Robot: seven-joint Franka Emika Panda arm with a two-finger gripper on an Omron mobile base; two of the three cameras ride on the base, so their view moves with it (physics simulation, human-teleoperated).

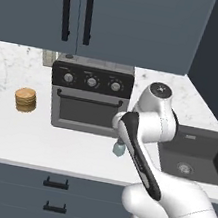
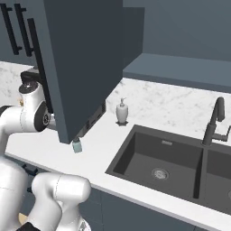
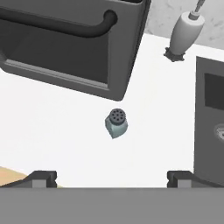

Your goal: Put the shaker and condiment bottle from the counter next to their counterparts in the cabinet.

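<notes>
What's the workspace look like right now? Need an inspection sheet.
Surface: white marble counter, bare in front.
Job's things: shaker upright on the counter by the toaster oven, front right corner; untouched.
Clutter: stack of round biscuits, soap dispenser.
Grippers: gripper open, above the shaker, nothing held.
Cables: nothing seen.
Surroundings: dark sink and tap; wall cabinet above the sink open, the one above the toaster oven shut.

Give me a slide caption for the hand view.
Open gripper above the shaker standing on the counter near the toaster oven.
</notes>
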